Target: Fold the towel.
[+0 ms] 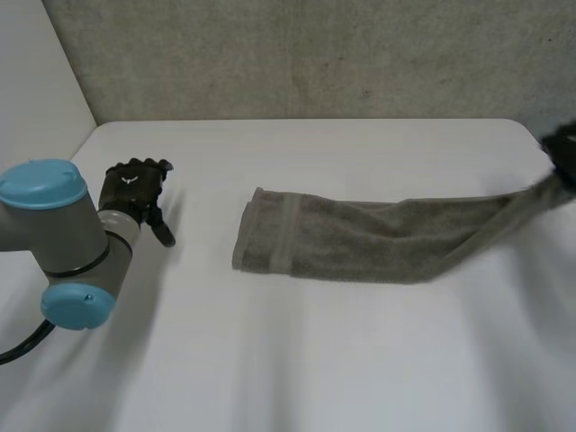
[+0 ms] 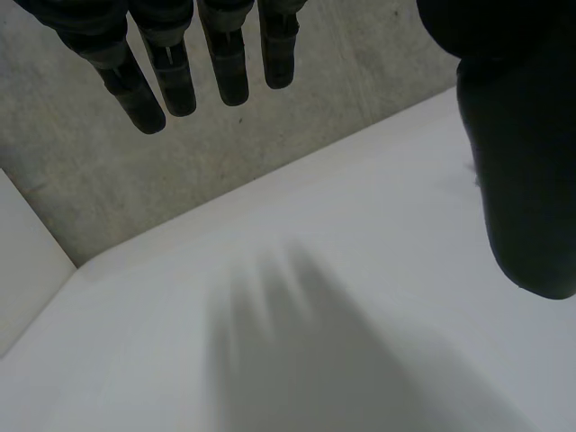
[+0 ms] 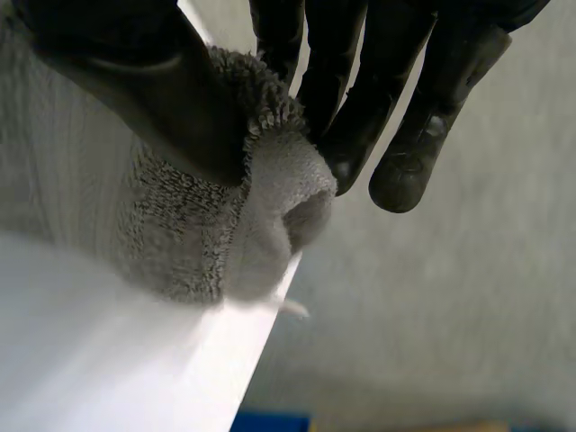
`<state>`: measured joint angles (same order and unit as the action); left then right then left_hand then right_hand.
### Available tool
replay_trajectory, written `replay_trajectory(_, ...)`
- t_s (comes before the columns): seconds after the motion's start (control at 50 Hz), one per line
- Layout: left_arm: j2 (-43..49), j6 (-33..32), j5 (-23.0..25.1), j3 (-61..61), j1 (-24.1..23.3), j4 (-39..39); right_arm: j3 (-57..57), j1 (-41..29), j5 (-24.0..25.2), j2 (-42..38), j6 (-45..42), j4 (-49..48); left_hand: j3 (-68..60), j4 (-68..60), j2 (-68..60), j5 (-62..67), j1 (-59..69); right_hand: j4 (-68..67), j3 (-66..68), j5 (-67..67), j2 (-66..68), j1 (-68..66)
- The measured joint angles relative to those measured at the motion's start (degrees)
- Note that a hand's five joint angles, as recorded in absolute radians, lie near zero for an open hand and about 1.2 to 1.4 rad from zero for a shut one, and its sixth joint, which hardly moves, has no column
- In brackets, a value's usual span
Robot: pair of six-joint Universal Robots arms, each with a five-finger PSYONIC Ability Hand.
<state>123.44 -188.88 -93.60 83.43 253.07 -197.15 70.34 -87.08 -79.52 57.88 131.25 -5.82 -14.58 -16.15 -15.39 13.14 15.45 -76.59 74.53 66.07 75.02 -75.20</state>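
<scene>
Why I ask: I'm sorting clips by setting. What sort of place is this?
Probably a lab or test bench, not a home: a plain white table against a rough grey wall, a robot arm at it, and a lone grey towel.

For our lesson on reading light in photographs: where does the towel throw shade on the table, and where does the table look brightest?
Head view: the towel lays a soft, faint shade on the white table along its near edge, wider under the end raised by the right hand. Right wrist view: the table below that pinched end is brightest, nearly washed out.
</scene>
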Motion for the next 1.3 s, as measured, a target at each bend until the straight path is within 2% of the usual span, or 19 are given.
replay_trajectory(0.18, -1.06, 0.03, -0.13, 0.04, -0.13, -0.08, -7.11, -23.08, 2.15, -1.29, -0.1, -0.85, 0.0, 0.0, 0.0, 0.0, -0.02, 0.0, 1.37, 0.0, 0.0, 0.0)
replay_trajectory(0.26, -0.91, 0.03, -0.17, 0.13, -0.26, -0.08, -8.43, -33.45, 3.85, -5.07, 0.1, -2.46, 0.0, 0.0, 0.0, 0.0, -0.03, 0.0, 1.37, 0.0, 0.0, 0.0)
replay_trajectory(0.3, -0.81, 0.02, -0.17, 0.21, -0.31, -0.09, -8.69, -36.87, 4.32, -6.99, 0.17, -3.15, 0.0, 0.0, 0.0, -0.01, -0.03, 4.53, -2.45, -4.3, -3.69, 3.72)
replay_trajectory(0.36, -0.56, 0.0, -0.14, 0.42, -0.44, -0.08, -8.84, -41.36, 4.6, -10.53, 0.32, -4.02, 0.0, 0.0, 0.0, -0.01, -0.04, 28.9, -26.85, -28.31, -28.17, 28.13)
replay_trajectory(0.38, -0.52, 0.0, -0.14, 0.46, -0.47, -0.08, -8.84, -42.03, 4.58, -11.19, 0.37, -4.13, 0.0, 0.0, 0.0, -0.01, -0.04, 33.37, -31.3, -34.27, -32.8, 33.79)
replay_trajectory(0.4, -0.41, -0.01, -0.12, 0.54, -0.53, -0.08, -8.82, -43.07, 4.49, -12.38, 0.5, -4.3, 0.0, 0.0, 0.0, -0.01, -0.04, 46.5, -44.51, -48.09, -46.07, 45.76)
replay_trajectory(0.44, -0.3, -0.03, -0.08, 0.61, -0.63, -0.08, -8.72, -43.87, 4.19, -13.54, 1.01, -4.43, 0.0, 0.0, 0.0, -0.01, -0.05, 58.08, -56.09, -59.71, -57.2, 56.66)
replay_trajectory(0.52, -0.18, -0.11, 0.01, 0.66, -0.81, -0.08, -8.07, -43.95, 2.92, -14.03, 3.87, -4.41, 0.0, 0.0, 0.0, -0.01, -0.05, 62.22, -60.72, -62.87, -60.92, 61.57)
replay_trajectory(0.62, -0.38, -0.23, 0.13, 0.65, -1.07, -0.08, -5.11, -41.18, -0.85, -9.75, 11.29, -3.95, 0.0, 0.0, 0.0, -0.01, -0.05, 62.22, -60.72, -62.86, -60.92, 61.75)
replay_trajectory(0.74, -0.89, -0.34, 0.22, 0.63, -2.24, -0.08, 4.25, -33.73, -5.47, -1.76, 19.6, -3.38, 0.0, 0.0, 0.0, -0.01, -0.05, 62.22, -60.72, -62.87, -60.92, 61.75)
replay_trajectory(0.88, -1.12, -0.32, 0.19, 0.64, -4.31, -0.08, 14.79, -26.56, -5.94, 0.99, 21.02, -2.93, 0.0, 0.0, 0.0, -0.01, -0.06, 61.66, -59.87, -61.43, -60.17, 60.27)
replay_trajectory(1.0, -1.02, -0.28, 0.16, 0.78, -5.09, -0.08, 19.03, -22.72, -5.45, 0.17, 20.67, -3.38, 0.0, 0.0, 0.0, -0.01, -0.07, 46.08, -44.13, -44.98, -44.57, 44.35)
replay_trajectory(1.1, -0.94, -0.27, 0.11, 0.89, -5.36, -0.08, 19.66, -21.21, -4.93, -1.03, 21.0, -4.26, 0.0, 0.0, 0.0, -0.01, -0.1, 12.99, -11.13, -13.26, -10.9, 14.69)
replay_trajectory(1.14, -0.96, -0.26, 0.08, 0.92, -5.47, -0.08, 19.75, -20.85, -4.7, -1.25, 21.18, -4.8, 0.0, 0.0, 0.0, -0.01, -0.11, 3.52, -1.73, -3.31, -1.53, 8.62)
replay_trajectory(1.3, -2.49, -0.14, 0.05, 1.6, -5.94, -0.08, 20.08, -19.11, -4.27, -0.05, 20.52, -5.49, 0.0, 0.0, 0.0, -0.01, -0.11, 0.02, 1.62, -0.33, 0.44, 6.02)
